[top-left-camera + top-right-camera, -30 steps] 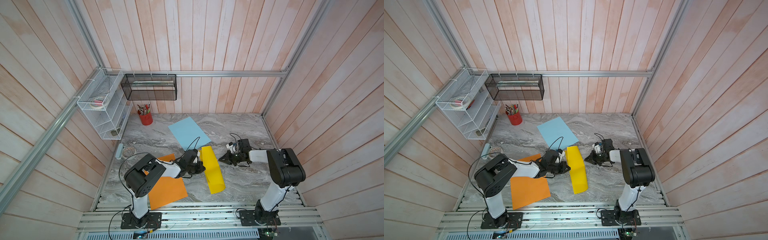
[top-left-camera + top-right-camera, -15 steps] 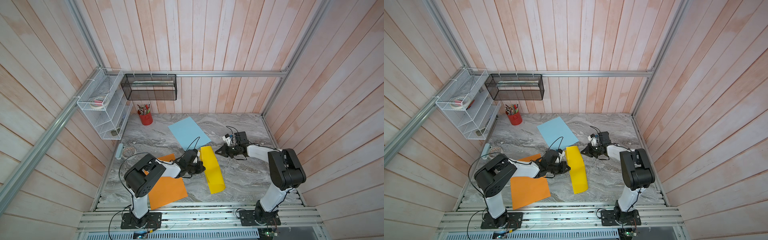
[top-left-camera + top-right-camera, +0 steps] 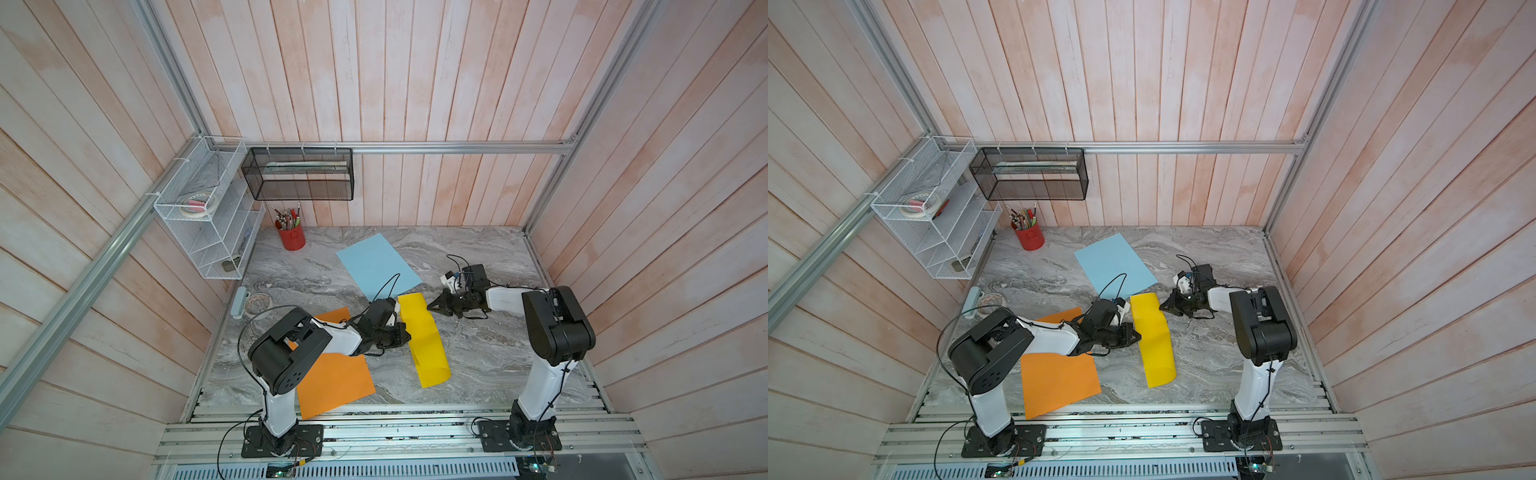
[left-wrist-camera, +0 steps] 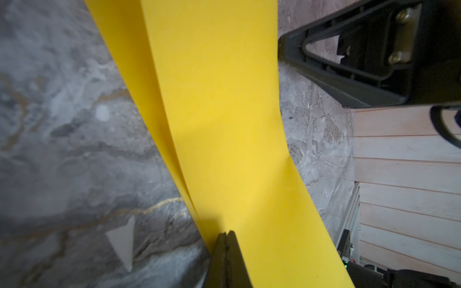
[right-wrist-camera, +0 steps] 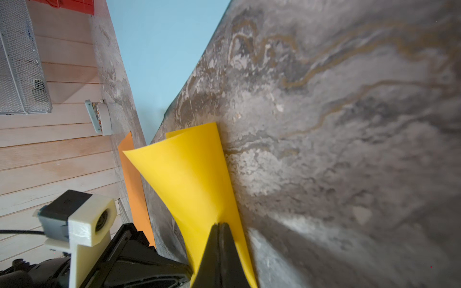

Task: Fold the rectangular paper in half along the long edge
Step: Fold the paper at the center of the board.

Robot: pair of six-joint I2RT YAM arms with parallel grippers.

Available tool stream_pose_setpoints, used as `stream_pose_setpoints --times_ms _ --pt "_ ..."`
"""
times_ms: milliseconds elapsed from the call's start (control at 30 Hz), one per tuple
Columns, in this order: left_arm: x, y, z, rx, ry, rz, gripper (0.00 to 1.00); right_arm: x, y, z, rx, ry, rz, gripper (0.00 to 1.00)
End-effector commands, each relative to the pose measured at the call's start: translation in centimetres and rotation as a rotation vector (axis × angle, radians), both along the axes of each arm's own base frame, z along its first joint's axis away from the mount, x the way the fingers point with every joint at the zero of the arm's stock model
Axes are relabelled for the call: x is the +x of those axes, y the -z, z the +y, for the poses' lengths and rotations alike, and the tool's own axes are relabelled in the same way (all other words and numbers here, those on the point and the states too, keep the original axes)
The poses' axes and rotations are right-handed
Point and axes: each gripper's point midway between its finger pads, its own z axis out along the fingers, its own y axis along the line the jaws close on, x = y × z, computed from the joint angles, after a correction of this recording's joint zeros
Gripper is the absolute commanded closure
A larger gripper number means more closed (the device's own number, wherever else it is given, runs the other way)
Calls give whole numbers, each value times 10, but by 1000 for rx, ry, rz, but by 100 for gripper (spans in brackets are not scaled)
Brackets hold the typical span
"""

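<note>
The yellow paper lies folded over lengthwise in the middle of the marble table, its top layer bulging loosely. My left gripper is shut, its tip against the paper's left long edge about midway. In the left wrist view the closed left gripper rests on the yellow paper, with nothing seen between the jaws. My right gripper is shut too, touching the right edge near the far end. The right wrist view shows that gripper lying on the yellow paper.
A blue sheet lies flat just beyond the yellow paper. An orange sheet lies under my left arm at the front left. A red pencil cup, a white wire rack and a black mesh basket stand at the back left.
My right gripper has moved away from the table's front and leftward, onto the yellow paper's right edge near its far end. The left arm and the paper have stayed put.
</note>
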Motion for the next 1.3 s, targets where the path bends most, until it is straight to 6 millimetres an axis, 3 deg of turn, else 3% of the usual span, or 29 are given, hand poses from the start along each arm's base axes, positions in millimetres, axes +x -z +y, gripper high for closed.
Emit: stream_pose_setpoints --times_ms 0,333,467,600,700,1000,1267 --pt "-19 36 16 121 11 87 100 -10 20 -3 -33 -5 35 100" --pt "-22 37 18 125 11 93 100 -14 48 -13 -79 20 74 100" --pt "-24 39 20 128 9 97 100 -5 42 -14 -59 34 66 100" --pt "-25 40 20 131 10 100 100 5 24 -10 -33 33 29 100" --pt "-25 41 20 131 8 99 100 4 17 -10 -30 33 19 100" --pt "-26 40 22 138 18 94 100 -38 46 -29 -110 38 81 100" --pt "-31 39 25 159 58 79 100 -65 43 -66 -140 125 93 100"
